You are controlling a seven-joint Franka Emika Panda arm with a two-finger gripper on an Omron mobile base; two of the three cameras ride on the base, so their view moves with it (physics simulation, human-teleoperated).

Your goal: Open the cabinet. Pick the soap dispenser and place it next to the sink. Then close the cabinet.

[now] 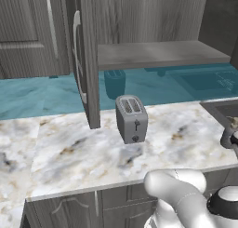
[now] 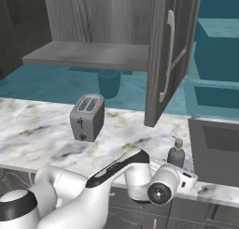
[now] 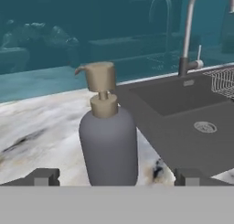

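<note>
Soap dispenser (image 3: 109,136) stands upright on the marble desk (image 1: 69,148), directly ahead of the pincer (image 3: 116,176) and centred between its two dark fingertips (image 3: 44,176), which sit well apart on either side of the bottle without touching it; the pincer is released, holding nothing. That placement fits the task: the bottle rests just beside the dark rim of the sink (image 3: 183,127), which lies beyond it and to the pincer's right in the hand view, with the tap (image 3: 188,40) rising behind the basin. Judging from this, the placing step looks done, and the wide jaws are what lets the hand draw back without knocking the bottle over. In the right base view the dispenser sits just past the robot's hand, near the desk's front edge. The cabinet (image 2: 170,55) hangs above and behind the pincer with both doors swung outward and its shelf (image 1: 158,54) bare, so closing it appears to be what remains. The grey toaster (image 1: 131,118) stands well off to the pincer's left, clear of the work.
</note>
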